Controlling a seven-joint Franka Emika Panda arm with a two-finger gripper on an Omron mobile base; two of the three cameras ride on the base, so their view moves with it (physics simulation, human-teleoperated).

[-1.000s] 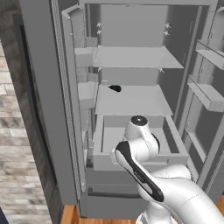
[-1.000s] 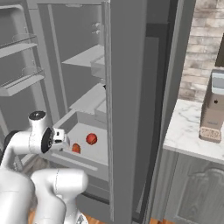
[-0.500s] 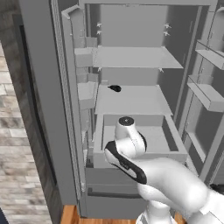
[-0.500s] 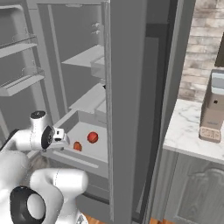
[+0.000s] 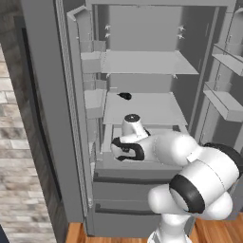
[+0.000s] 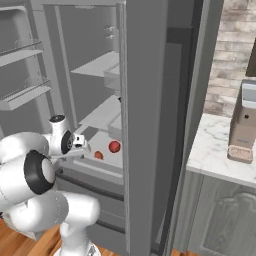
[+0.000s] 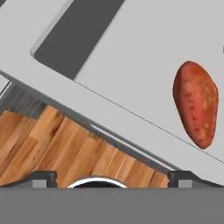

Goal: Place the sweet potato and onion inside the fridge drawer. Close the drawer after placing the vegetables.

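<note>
- My gripper (image 7: 111, 177): jaws stood fully spread with nothing between them; in the hand view the two dark fingertips (image 7: 40, 177) sat wide apart at the bottom edge, over the front wall of the drawer and the wooden floor (image 7: 52, 140) below it.
- Sweet potato (image 7: 195, 103): orange-red, tapered at both ends, lay flat on the pale drawer floor, ahead of my jaws and off to the right in the hand view, well apart from both tips. In the right base view it was the small orange spot (image 6: 98, 155) just past my hand.
- Onion (image 6: 114, 146): smooth red ball, rested inside the same drawer, just beside the sweet potato on the side farther from my jaws, close but I could not tell whether touching.
- Fridge drawer (image 5: 142, 167): light grey, shallow, pulled out; its front wall (image 7: 109, 120) ran as a diagonal band directly beyond my fingertips, and my hand hung above its front edge.
- Small black object (image 5: 125, 96): sat on the shelf above the drawer, higher than my jaws and well apart from them.
- Fridge door (image 6: 145, 125): stood open, to the right of my hand in the right base view.
- Coffee machine (image 6: 243, 125): stood on the marble counter (image 6: 212, 157), far from my jaws.
</note>
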